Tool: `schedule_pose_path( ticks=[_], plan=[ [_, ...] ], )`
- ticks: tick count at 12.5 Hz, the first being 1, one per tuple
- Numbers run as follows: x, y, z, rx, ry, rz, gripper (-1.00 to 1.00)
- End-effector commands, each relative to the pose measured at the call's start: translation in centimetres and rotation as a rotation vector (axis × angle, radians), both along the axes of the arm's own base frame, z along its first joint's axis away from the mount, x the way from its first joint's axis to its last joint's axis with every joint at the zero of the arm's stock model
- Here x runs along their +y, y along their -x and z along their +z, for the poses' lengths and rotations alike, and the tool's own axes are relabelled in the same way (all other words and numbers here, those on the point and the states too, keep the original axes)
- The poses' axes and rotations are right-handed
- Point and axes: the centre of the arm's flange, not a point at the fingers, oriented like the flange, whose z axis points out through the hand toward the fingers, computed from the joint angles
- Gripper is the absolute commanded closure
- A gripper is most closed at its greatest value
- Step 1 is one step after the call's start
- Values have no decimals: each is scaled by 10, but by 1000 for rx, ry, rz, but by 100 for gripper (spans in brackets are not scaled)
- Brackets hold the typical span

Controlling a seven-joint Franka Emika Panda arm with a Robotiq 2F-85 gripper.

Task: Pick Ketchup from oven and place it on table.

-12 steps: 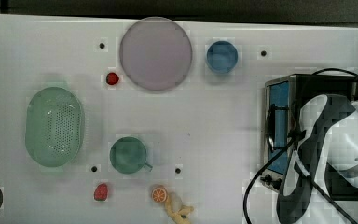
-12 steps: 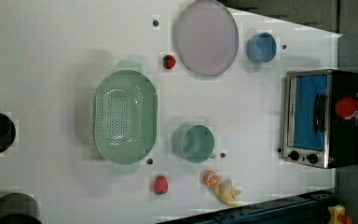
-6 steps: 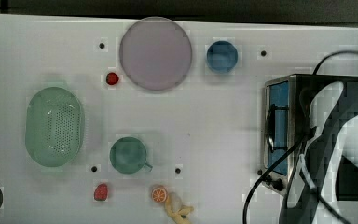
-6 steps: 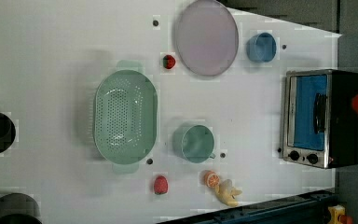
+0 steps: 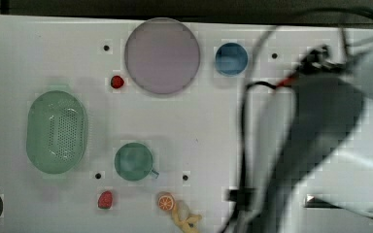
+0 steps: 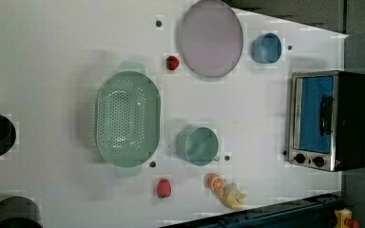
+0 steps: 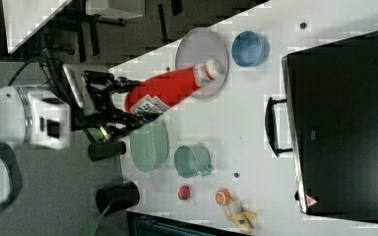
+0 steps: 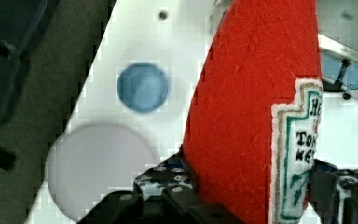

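The ketchup (image 7: 170, 88), a red bottle with a white label and cap, lies tilted in the air above the white table (image 7: 256, 98), well apart from the oven (image 7: 344, 123). My gripper (image 7: 128, 104) is shut on its base end, one black finger on each side. In the wrist view the ketchup (image 8: 251, 102) rises between the fingers (image 8: 168, 191), and a corner of the oven (image 8: 349, 70) shows beyond it. In the left view the oven (image 6: 328, 121) stands at the table's right edge with its blue glass door looking shut. My arm (image 5: 320, 145) looms over the top view's right.
On the table are a lilac plate (image 6: 211, 38), a blue bowl (image 6: 267, 48), a green colander (image 6: 127, 118), a green cup (image 6: 197, 146), two red strawberries (image 6: 172, 62) (image 6: 163, 188), an orange slice (image 6: 215, 182) and a yellow peel (image 6: 232, 195). Dark cups (image 7: 115, 196) stand on the table near its edge.
The arm has risen and swung, growing large in the top view and covering the oven there. In the left view the red bottle slid off the right edge.
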Motion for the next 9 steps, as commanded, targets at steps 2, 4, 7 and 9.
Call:
schedule_pose_path(
  ticks=[2,4,7,9],
  plan=[
    [94,-20,-29,62,-23,149,-24],
    [123,-12,-82,146,-36,181,-24],
    [121,-5,-149,141,4,191,-24],
    [122,19,-221,188,0,191,-24]
  ],
)
